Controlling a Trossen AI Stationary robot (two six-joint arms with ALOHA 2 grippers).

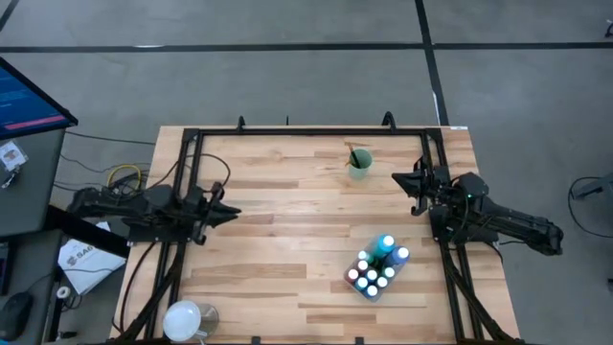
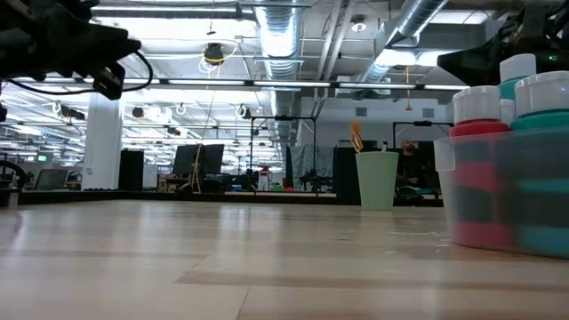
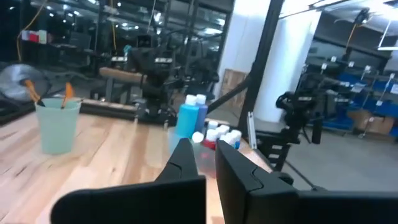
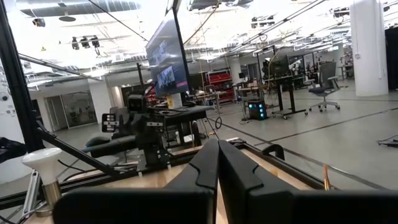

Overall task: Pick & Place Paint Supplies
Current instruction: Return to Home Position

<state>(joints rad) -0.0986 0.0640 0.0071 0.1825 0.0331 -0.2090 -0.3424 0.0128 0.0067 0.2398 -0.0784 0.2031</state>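
Paint bottles (image 1: 378, 266): high view; they stand packed together in the clear tub (image 1: 370, 294) on the right half of the table (image 1: 287, 192), showing white caps on teal and blue bottles.
Paintbrushes (image 1: 355, 156): high view; they stand in the pale green cup (image 1: 360, 171) near the table edge at the picture's top, well apart from the tub.
Left gripper (image 1: 233, 213): high view; it hangs over the table's left side, pointing inward, with bare wood around it.
Right gripper (image 1: 397, 178): high view; it hangs over the right side, near the cup but apart from it.
Tub, low view: close at the right, with red and teal bottles behind its clear wall and white caps rising above the rim.
Cup, low view: upright farther back, with brush ends sticking out above its rim.
Arms, low view: both are raised off the wood, the left one at the upper left and the right one at the upper right.
Left claw, left wrist view: the fingers (image 3: 184, 163) are parted by a narrow slit and grip nothing. The cup with its orange-tipped brush ends is off to one side, and a blue bottle and several white caps lie straight ahead.
Right claw, right wrist view: the fingers (image 4: 205, 163) are pressed together and empty, with the left arm across the table beyond them.
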